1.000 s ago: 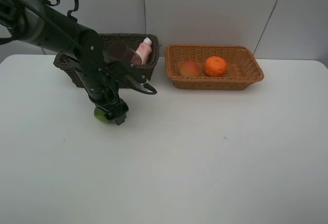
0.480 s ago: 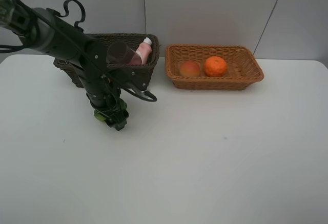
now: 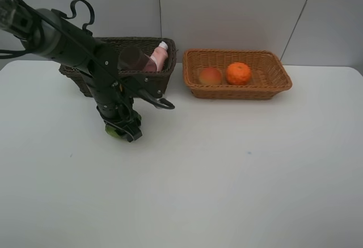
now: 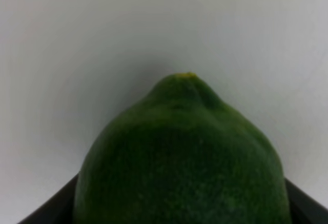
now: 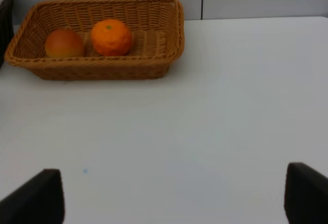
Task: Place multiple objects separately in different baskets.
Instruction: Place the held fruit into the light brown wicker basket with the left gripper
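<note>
My left gripper (image 3: 122, 129) is down on the table in front of the dark brown basket (image 3: 165, 76), shut on the green round fruit (image 3: 111, 129). In the left wrist view the fruit (image 4: 179, 157) fills the space between the fingers. The dark basket holds the pink white-capped bottle (image 3: 159, 55) and the purple cup (image 3: 133, 58). The pump bottle is hidden. The light tan basket (image 3: 238, 93) holds the peach-like fruit (image 3: 210, 76) and the orange (image 3: 238, 73). My right gripper (image 5: 174, 198) is open and empty above the table, out of the exterior view.
The right wrist view shows the tan basket (image 5: 97, 71) with the orange (image 5: 111, 37) and the peach-like fruit (image 5: 64, 43). A white table (image 3: 227, 168) spreads in front of both baskets. A grey wall stands behind them. The left arm's cable loops near the dark basket.
My left gripper has come down around the green fruit, which was partly exposed beside it a second ago. The baskets and their contents have not moved.
</note>
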Motion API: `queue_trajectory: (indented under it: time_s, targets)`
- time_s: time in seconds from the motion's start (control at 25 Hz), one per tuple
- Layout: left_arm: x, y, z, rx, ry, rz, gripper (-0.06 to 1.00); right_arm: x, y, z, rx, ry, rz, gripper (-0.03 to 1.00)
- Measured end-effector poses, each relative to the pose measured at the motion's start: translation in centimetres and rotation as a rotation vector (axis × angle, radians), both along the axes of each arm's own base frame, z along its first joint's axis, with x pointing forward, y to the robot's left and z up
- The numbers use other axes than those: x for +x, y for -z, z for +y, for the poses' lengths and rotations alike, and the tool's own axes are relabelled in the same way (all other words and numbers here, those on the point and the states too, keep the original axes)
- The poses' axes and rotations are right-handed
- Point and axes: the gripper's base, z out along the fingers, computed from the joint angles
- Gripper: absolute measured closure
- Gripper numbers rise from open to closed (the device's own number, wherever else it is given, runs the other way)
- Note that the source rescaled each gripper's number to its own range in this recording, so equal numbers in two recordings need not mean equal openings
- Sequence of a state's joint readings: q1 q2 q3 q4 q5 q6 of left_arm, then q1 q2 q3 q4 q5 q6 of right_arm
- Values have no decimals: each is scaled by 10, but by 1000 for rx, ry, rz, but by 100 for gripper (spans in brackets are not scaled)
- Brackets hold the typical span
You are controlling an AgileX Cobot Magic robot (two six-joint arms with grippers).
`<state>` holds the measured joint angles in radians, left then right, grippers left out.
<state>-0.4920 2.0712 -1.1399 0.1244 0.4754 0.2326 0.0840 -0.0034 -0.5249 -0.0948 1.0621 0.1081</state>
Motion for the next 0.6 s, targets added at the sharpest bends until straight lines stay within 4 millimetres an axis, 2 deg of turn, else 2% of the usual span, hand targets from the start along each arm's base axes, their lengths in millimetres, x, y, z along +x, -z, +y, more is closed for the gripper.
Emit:
queue_trajectory:
  time_s: [0.6]
  targets:
    - [1,0,-1,-15,-34,-5,34,0,0,0,0,0,0,18]
